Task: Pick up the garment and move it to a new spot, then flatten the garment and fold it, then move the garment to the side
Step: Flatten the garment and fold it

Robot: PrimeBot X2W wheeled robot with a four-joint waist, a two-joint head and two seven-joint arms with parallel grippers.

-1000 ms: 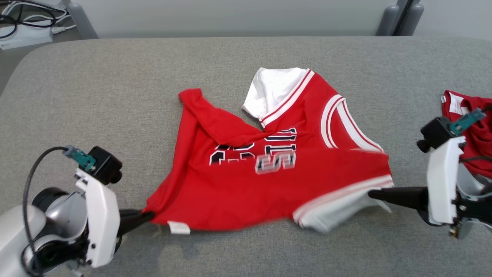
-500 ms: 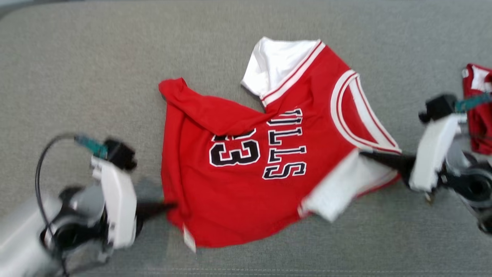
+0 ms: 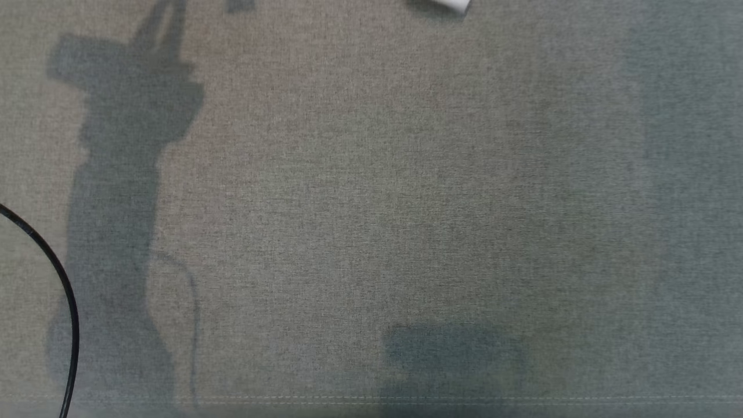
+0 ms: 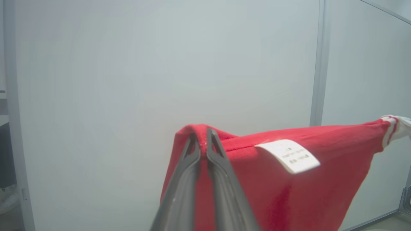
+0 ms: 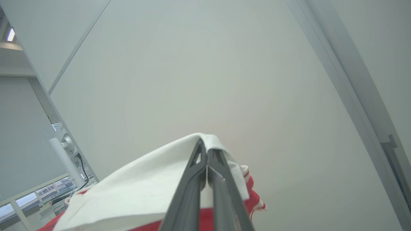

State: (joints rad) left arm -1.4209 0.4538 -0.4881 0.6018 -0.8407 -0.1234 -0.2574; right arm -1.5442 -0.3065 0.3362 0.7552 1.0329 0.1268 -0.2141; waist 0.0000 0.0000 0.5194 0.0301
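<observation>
Left gripper: fingers pressed together on a raised fold of red cloth at the garment's edge. The fold pokes up between the fingertips and just above them.
Right gripper: fingers closed on white cloth of the same garment, which drapes over the tips.
Garment: red jersey with white trim, hanging in the air. In the left wrist view it stretches from the pinch point toward that view's right and falls below the fingers.
Care label: white tag lying on the red cloth near the left fingers. Print too small to read.
White panel: spreads to the lower left of the right fingers, with red cloth and striped trim beneath and just beyond them.
Wall panels: pale, behind both grips.
Table surface: grey fabric in the head view, carrying an arm-shaped shadow at left.
Cable: black, curving near the left edge.
</observation>
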